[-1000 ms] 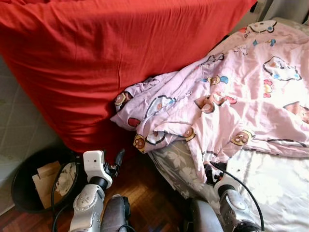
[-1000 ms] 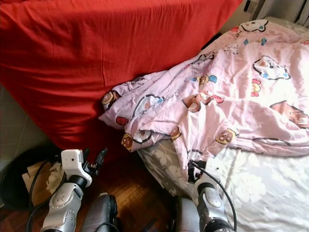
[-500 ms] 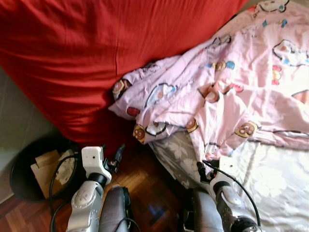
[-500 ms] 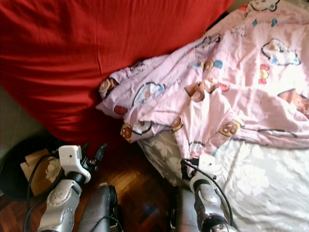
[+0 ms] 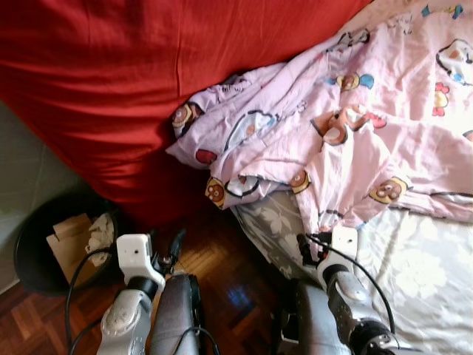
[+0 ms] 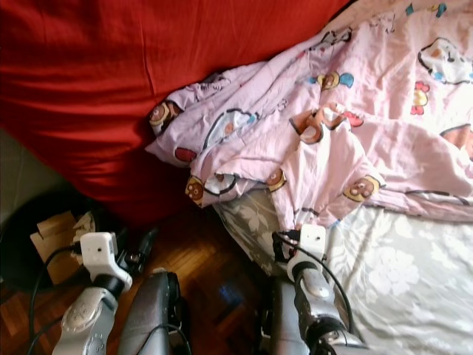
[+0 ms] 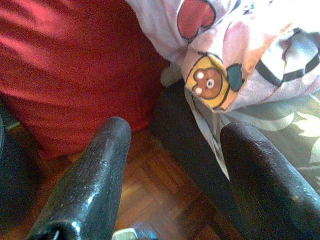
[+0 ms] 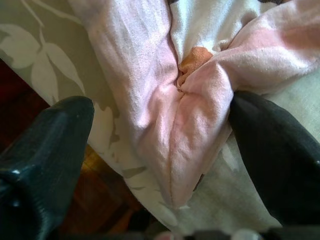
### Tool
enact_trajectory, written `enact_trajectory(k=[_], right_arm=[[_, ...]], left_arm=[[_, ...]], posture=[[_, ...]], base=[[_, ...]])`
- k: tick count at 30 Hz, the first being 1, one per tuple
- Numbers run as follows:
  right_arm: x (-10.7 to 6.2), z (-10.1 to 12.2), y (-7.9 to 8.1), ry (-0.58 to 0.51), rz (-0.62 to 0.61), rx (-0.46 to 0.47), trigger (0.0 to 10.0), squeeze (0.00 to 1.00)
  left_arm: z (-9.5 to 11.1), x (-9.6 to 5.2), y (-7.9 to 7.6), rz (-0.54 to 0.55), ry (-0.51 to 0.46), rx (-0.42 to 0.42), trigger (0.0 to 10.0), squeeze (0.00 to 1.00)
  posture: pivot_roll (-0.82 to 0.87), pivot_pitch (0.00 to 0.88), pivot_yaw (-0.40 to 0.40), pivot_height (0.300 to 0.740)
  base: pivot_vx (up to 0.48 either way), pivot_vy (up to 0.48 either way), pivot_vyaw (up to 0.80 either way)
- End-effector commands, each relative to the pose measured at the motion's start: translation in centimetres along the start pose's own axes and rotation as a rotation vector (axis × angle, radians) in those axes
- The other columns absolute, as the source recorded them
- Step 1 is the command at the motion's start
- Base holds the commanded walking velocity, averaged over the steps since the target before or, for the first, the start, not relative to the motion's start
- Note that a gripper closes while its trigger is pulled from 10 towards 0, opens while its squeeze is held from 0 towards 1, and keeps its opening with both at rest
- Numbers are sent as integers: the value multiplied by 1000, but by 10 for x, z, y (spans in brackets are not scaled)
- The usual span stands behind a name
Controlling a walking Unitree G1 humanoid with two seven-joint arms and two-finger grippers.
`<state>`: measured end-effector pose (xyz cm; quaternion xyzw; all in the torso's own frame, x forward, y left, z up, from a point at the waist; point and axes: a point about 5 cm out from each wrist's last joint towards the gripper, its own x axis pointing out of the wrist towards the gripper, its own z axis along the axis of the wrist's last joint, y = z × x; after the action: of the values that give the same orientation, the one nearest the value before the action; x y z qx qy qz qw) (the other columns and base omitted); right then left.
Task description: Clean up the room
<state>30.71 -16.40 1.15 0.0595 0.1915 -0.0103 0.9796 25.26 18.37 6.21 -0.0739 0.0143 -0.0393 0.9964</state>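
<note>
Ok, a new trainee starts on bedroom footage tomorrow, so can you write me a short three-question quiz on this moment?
1. True or false: the right gripper is open, with a hanging fold of the pink cartoon-print blanket between its fingers.
2. What lies inside the black bin on the wooden floor? A) shoes B) cardboard and crumpled paper C) bottles
3. Fill in: the left gripper is open above the floor, facing the ____ cover beside the blanket's edge.

Key: 1 true; 2 B; 3 red
</note>
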Motion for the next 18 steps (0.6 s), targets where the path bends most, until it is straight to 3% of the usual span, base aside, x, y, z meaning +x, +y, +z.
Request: enact_trajectory(k=[1,3,11,18], right_arm=[[-5,-16,-4,84,-22,-52,4039,0],[-6,-18,-5,94,-24,-59,0,0],[-9,-29,-4,154,-26,-134,0,0],[-7,-28,5,159,-8,-126,0,0]], left_arm=[[-6,-6,2,19,26,-17,10000,0],[-6,-8,0,20,30,-19,10000,0],[-8,-16,0,32,48,-27,10000,0],[-9,-22,-2,31,55,-34,10000,0]], posture=[[121,405,-14,623],[122,405,-17,623],[129,409,-25,623],[137,413,-25,623]], base=[[0,0,0],[0,0,0],[0,0,0],[0,0,0]])
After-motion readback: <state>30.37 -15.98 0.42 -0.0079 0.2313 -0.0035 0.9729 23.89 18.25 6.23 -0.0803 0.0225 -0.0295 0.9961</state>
